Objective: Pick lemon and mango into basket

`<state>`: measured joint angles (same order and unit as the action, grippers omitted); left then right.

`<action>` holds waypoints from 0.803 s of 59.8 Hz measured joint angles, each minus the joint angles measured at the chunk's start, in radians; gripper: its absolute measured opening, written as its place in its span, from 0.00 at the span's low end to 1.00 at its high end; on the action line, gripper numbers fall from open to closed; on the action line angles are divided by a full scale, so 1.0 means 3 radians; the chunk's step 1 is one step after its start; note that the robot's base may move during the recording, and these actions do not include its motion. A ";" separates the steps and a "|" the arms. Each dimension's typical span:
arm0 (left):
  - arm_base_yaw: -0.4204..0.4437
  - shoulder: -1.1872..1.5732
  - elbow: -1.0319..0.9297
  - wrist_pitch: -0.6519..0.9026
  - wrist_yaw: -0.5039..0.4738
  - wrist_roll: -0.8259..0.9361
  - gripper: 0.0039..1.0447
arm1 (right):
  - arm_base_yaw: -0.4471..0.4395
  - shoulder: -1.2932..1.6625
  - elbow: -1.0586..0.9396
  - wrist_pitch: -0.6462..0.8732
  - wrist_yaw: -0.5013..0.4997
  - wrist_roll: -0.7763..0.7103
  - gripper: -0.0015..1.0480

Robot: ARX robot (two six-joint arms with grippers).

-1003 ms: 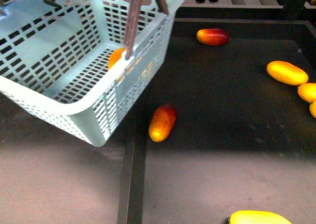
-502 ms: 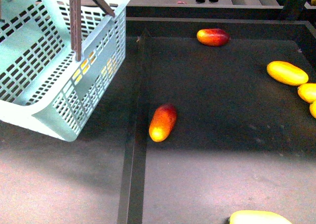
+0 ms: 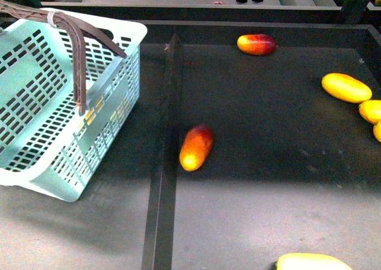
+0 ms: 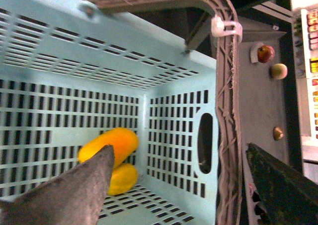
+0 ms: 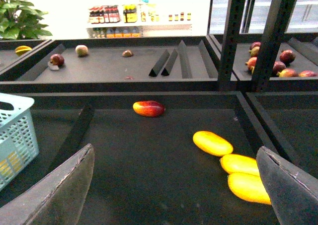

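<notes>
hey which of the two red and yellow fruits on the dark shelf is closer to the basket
The red-and-yellow fruit lying beside the shelf divider; the other red-and-yellow one sits farther from the basket, near the back edge.

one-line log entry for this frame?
basket: tilted, far left | inside: two yellow-orange fruits | left end effector: open, at basket | right end effector: open, empty

The basket looks like smooth mint-green plastic with a soft sheen on its slotted walls. Its handle is brown ribbed plastic, matt, with a pale band clipped round it. Inside the basket, the mango has a smooth, slightly glossy yellow-orange skin. The shelf is dark and matt, faintly speckled. Beside the basket, the red-and-yellow fruit shines smoothly. The left gripper has fingers of rough, matt grey.
</notes>
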<state>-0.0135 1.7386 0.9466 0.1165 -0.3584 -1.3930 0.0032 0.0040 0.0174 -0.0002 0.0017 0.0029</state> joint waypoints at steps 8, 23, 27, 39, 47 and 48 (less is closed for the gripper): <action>0.0009 -0.0535 -0.0408 -0.0226 0.0066 0.0299 0.92 | 0.0000 0.0000 0.0000 0.0000 -0.0001 0.0000 0.92; 0.0038 -0.1021 -0.1892 0.3151 0.1193 0.4035 0.42 | 0.0000 0.0000 0.0000 0.0000 -0.0004 0.0000 0.92; 0.0039 -0.1191 -0.2049 0.3159 0.1195 0.4307 0.30 | 0.0000 0.0000 0.0000 0.0000 -0.0005 0.0000 0.92; 0.0039 -0.1525 -0.2523 0.3262 0.1193 0.4559 0.03 | 0.0000 0.0000 0.0000 0.0000 -0.0005 0.0000 0.92; 0.0039 -0.1830 -0.2749 0.3105 0.1195 0.4583 0.03 | 0.0000 0.0000 0.0001 0.0000 -0.0004 0.0000 0.92; 0.0039 -0.1884 -0.2768 0.3075 0.1197 0.4583 0.03 | 0.0000 0.0000 0.0000 0.0000 -0.0004 0.0000 0.92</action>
<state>-0.0017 1.1732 0.1162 1.0389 0.0006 -0.0181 0.0032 0.0040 0.0174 -0.0002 0.0006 0.0029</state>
